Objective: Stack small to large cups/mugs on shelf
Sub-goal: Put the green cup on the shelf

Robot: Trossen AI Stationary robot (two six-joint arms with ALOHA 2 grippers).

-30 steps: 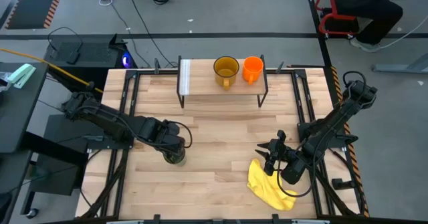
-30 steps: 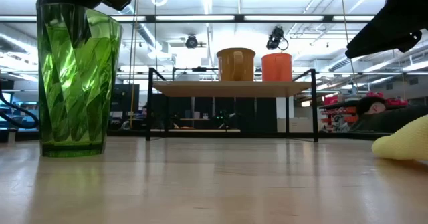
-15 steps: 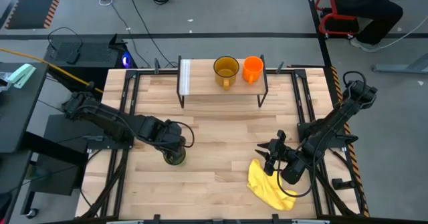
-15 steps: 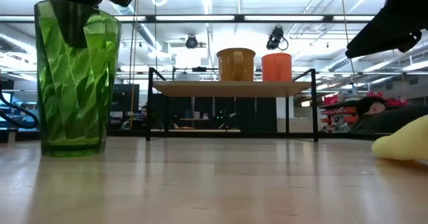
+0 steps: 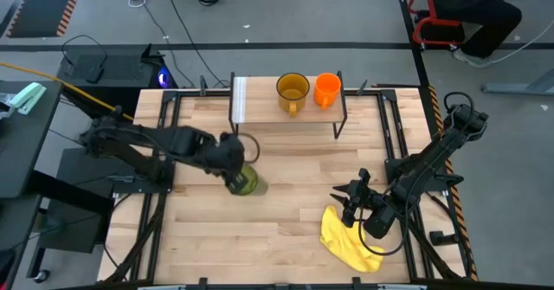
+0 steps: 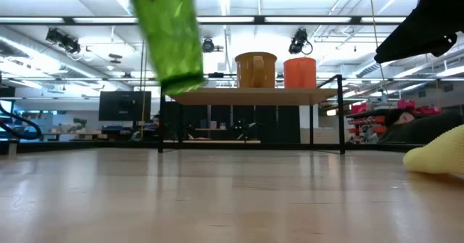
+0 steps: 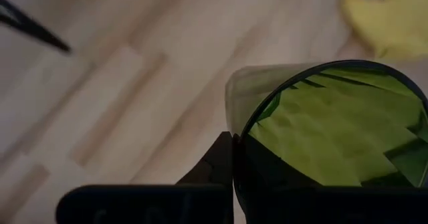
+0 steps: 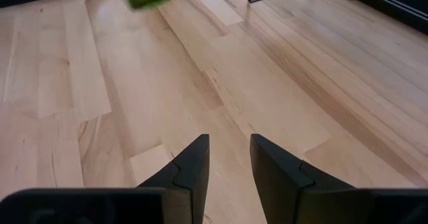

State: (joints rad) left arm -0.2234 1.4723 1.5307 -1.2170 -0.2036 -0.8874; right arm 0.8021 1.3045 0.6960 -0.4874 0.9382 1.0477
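Observation:
The green tumbler (image 5: 246, 183) hangs in the air in my left gripper (image 5: 234, 164), left of the table's middle; the low view shows it tilted (image 6: 171, 36), above the table. The shelf (image 5: 286, 110) stands at the table's far edge. The amber-yellow mug (image 5: 293, 89) and the small orange cup (image 5: 326, 88) stand on its right half. My right gripper (image 5: 351, 200) is open and empty beside the yellow cloth (image 5: 346, 238). My left gripper holds the tumbler by its rim (image 7: 242, 127), one finger (image 7: 217, 162) outside the wall and the other inside the cup. The fingers come from above. The tumbler hangs below them, lifted clear of the table, its base (image 6: 183, 82) tilted toward the shelf's side.
The shelf's left half (image 5: 247, 99) is bare. The yellow cloth lies crumpled near the table's near right corner. Black frame rails (image 5: 164, 125) run along the table's left and right sides. Bare wood (image 8: 154, 83) lies between the tumbler and my right gripper.
My left gripper has lifted the green tumbler off the table and carried it up, right and toward the far edge, nearer the shelf. The tumbler stood upright on the table before; now it hangs tilted in the air.

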